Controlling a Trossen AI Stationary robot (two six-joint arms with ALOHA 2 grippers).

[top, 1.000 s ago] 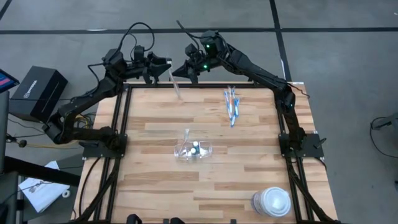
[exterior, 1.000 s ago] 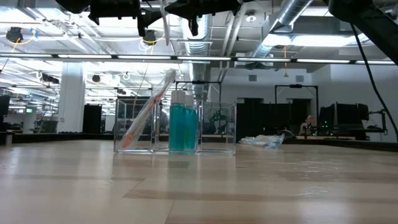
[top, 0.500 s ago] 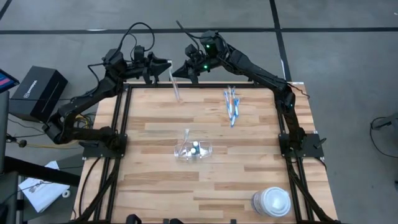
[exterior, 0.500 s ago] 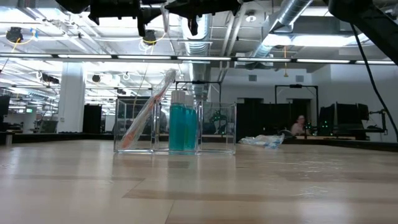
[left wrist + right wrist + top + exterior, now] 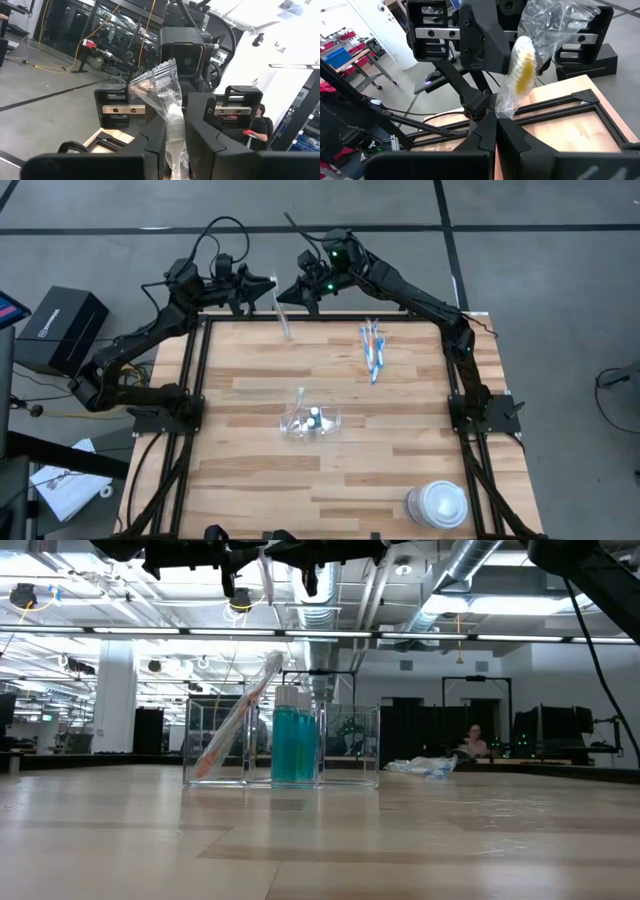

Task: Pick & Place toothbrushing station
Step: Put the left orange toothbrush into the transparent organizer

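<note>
A toothbrush in a clear wrapper (image 5: 284, 316) hangs above the table's far edge, between my left gripper (image 5: 264, 284) and my right gripper (image 5: 296, 288); both are shut on the wrapper. Its white-and-orange bristle head (image 5: 522, 64) stands beyond the fingers. The clear cup (image 5: 312, 420) stands mid-table on its base. It holds two blue-green tubes (image 5: 295, 745) and an orange toothbrush (image 5: 235, 720) that leans against its wall. Several blue, white and orange toothbrushes (image 5: 372, 348) lie flat at the far right. My left gripper pinches the clear wrapper (image 5: 176, 131) between its two fingers, coming about level from the table's left. The crumpled wrapper end (image 5: 156, 80) sticks out past the fingertips. The toothbrush is clear of the table. My right gripper pinches the wrapper just below the bristle head (image 5: 501, 111) between its two fingers, about level from the table's right. The head end rises beyond the fingertips. The handle (image 5: 288, 330) hangs below, clear of the table.
A white round lidded container (image 5: 438, 505) stands at the near right corner. A black frame (image 5: 196, 370) runs along the table's sides. A black box (image 5: 60, 328) sits on the floor at the left. The near left of the wooden tabletop (image 5: 250, 480) is bare.
My left gripper has shut on the wrapper while my right gripper kept its hold. The hanging toothbrush has tipped slightly. Neither arm has moved from its place.
</note>
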